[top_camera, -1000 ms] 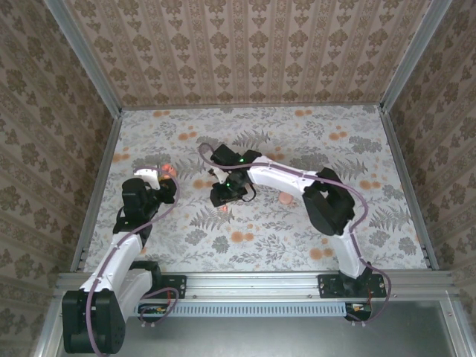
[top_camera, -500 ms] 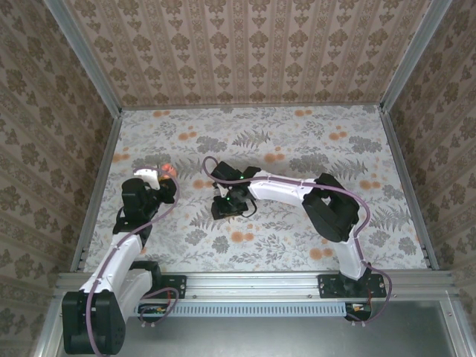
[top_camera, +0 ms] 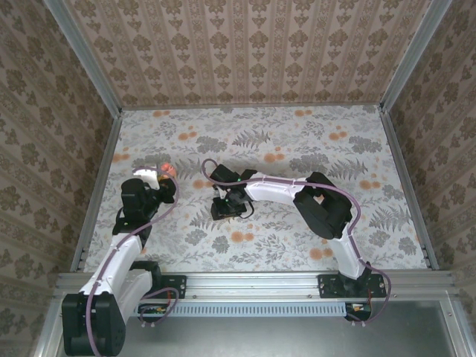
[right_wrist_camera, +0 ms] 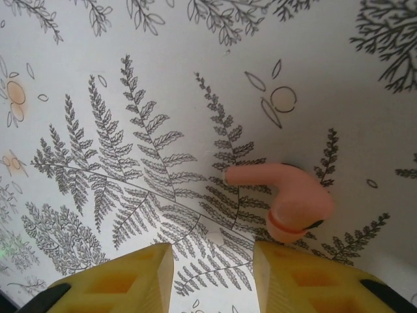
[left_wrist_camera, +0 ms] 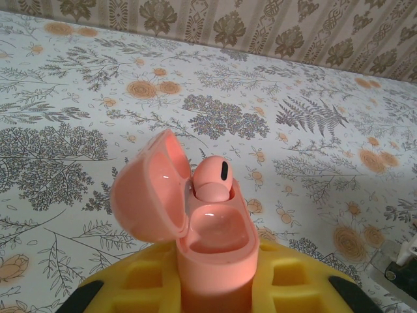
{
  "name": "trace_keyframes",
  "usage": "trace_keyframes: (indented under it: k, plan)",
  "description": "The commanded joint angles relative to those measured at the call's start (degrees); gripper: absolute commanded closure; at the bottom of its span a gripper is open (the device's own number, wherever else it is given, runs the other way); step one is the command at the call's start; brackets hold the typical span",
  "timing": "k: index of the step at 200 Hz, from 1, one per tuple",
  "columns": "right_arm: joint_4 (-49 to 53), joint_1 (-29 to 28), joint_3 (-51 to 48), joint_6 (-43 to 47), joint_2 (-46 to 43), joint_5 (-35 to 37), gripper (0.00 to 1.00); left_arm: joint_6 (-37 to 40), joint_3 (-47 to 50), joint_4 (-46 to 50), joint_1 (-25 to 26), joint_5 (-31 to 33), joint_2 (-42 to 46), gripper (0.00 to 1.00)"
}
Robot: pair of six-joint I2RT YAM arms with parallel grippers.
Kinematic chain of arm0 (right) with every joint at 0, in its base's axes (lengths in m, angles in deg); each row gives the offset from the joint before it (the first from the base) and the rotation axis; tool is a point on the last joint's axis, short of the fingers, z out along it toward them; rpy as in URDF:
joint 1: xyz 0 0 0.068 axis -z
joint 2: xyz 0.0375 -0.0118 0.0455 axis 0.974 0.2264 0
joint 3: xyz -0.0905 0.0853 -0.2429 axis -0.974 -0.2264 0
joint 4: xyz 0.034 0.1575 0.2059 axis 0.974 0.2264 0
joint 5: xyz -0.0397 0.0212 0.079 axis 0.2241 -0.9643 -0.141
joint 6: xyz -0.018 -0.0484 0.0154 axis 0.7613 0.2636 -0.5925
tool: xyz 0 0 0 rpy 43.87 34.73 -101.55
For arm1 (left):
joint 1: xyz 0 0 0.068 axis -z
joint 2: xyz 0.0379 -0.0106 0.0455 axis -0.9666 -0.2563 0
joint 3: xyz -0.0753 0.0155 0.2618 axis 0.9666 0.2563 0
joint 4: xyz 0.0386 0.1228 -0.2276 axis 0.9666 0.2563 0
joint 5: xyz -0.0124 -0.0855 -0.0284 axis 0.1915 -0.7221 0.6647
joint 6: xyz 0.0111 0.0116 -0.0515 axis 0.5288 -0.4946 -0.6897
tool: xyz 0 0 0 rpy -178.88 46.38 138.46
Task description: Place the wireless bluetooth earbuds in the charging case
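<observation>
Bottom edge of the left wrist view: the left pincer (left_wrist_camera: pixel 215 287) was closed tight, its yellow pads (left_wrist_camera: pixel 130 287) clamped on the base of the charging case (left_wrist_camera: pixel 215 248), which stood upright between them. The lid (left_wrist_camera: pixel 146 195) was hinged back toward the frame's left and the mouth faced up. The hold looked meant to keep the wells steady and open for loading. The seated earbud (left_wrist_camera: pixel 212 176) sat in the far well, its head above the rim. The near well looked empty and glossy.

Bottom edge of the right wrist view: the right pincer (right_wrist_camera: pixel 212 274) stood partly open with nothing between its fingers (right_wrist_camera: pixel 117 287), pointed down at the surface (right_wrist_camera: pixel 98 85). Just beyond the right-hand finger, right of centre, the loose earbud (right_wrist_camera: pixel 290 202) lay on its side with its stem pointing left, touching neither finger. The pincer looked offset to the bud's left, so it would likely need to shift right before closing.

Top view: the right pincer was low near frame centre. The left pincer and case were left of centre, well apart from it.
</observation>
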Motion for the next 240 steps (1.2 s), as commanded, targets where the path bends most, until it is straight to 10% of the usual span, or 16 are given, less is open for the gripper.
trace_keyframes:
  k: [1, 240]
  plan:
    - [2.2, 0.8, 0.3, 0.3, 0.7, 3.6, 0.62, -0.6, 0.0, 0.3, -0.6, -0.3, 0.9, 0.90]
    - [7.9, 2.9, 7.3, 3.7, -0.5, 11.3, 0.58, -0.1, -0.2, 1.4, -0.6, 0.3, 1.2, 0.90]
